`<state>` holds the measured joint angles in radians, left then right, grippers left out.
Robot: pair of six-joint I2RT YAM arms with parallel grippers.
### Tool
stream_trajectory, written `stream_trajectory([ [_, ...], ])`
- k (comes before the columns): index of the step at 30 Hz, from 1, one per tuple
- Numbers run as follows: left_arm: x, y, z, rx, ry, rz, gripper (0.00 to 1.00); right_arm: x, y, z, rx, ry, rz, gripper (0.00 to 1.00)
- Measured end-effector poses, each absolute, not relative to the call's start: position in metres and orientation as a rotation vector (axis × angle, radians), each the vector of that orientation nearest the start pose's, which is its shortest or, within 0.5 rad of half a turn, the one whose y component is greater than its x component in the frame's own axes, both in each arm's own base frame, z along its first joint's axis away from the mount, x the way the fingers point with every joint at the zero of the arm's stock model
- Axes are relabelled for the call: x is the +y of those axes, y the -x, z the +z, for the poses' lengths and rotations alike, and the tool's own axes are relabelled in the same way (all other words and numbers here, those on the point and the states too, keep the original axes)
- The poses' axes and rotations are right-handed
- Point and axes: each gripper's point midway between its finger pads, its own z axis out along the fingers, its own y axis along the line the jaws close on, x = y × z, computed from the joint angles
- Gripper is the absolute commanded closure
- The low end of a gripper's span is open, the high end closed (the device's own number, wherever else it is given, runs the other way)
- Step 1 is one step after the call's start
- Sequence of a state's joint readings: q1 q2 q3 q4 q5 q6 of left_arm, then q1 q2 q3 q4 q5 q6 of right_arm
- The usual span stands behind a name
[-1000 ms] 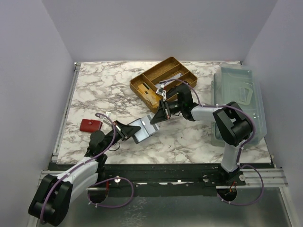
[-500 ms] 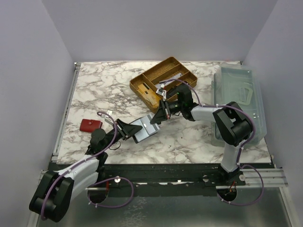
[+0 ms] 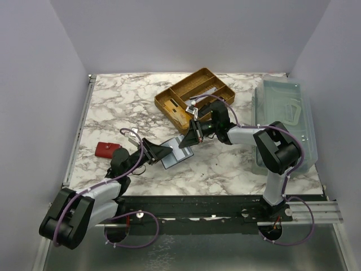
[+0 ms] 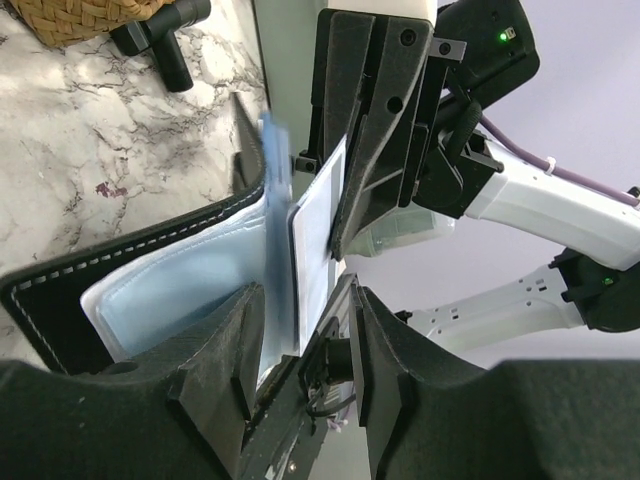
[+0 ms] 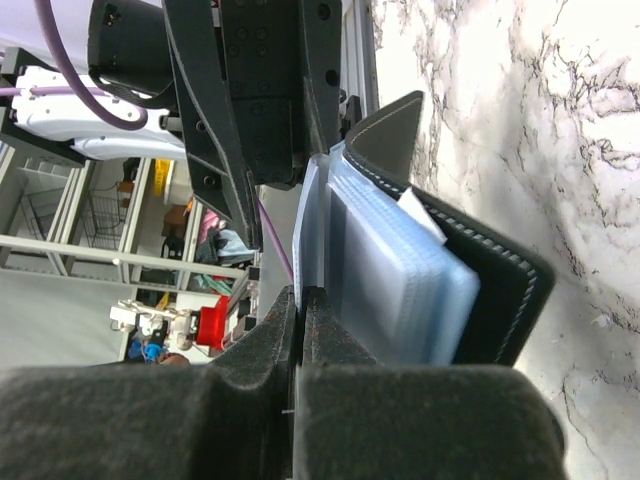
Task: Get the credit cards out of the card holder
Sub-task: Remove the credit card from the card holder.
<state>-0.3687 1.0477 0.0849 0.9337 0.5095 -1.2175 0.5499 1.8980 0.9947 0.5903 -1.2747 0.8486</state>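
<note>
top external: left arm (image 3: 107,183) low, outstretched

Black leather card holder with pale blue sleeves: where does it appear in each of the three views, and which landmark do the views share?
Top external: the black leather card holder is near the middle of the table, between the two arms.
Left wrist: the holder is at the lower left, lying open.
Right wrist: the holder is at the centre right.
Shared landmark: the white marble table top.

Marble table (image 3: 113,107) under golden tray (image 3: 179,85), red pouch (image 3: 107,149), clear bin (image 3: 304,141), black card holder (image 3: 172,155)
</note>
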Motion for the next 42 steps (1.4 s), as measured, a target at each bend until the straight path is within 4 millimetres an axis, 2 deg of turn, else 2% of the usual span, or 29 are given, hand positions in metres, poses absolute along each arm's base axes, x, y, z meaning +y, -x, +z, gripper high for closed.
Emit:
stream_trajectory([
  [7, -0.218, -0.226, 0.150, 1.848, 0.346, -1.592, 0.61, 0.353, -0.237, 0.153, 2.108, 0.762, 2.045, 1.00],
  [11, -0.219, -0.227, 0.153, 1.838, 0.355, -1.609, 0.62, 0.353, -0.237, 0.153, 2.106, 0.763, 2.044, 1.00],
  [17, -0.220, -0.227, 0.161, 1.805, 0.349, -1.634, 0.70, 0.353, -0.236, 0.153, 2.106, 0.766, 2.046, 1.00],
  [26, -0.223, -0.228, 0.159, 1.811, 0.356, -1.649, 0.63, 0.353, -0.236, 0.153, 2.115, 0.755, 2.053, 1.00],
  [30, -0.228, -0.227, 0.154, 1.830, 0.356, -1.659, 0.72, 0.352, -0.235, 0.151, 2.134, 0.736, 2.067, 1.00],
  [34, -0.230, -0.229, 0.149, 1.839, 0.370, -1.661, 0.89, 0.350, -0.235, 0.151, 2.142, 0.728, 2.075, 0.99],
  [38, -0.230, -0.231, 0.149, 1.833, 0.374, -1.662, 1.00, 0.349, -0.236, 0.152, 2.140, 0.725, 2.075, 0.98],
  [40, -0.230, -0.231, 0.150, 1.825, 0.367, -1.664, 1.00, 0.349, -0.237, 0.151, 2.137, 0.726, 2.073, 0.95],
  [42, -0.231, -0.232, 0.151, 1.818, 0.360, -1.664, 1.00, 0.348, -0.238, 0.151, 2.135, 0.726, 2.070, 0.84],
])
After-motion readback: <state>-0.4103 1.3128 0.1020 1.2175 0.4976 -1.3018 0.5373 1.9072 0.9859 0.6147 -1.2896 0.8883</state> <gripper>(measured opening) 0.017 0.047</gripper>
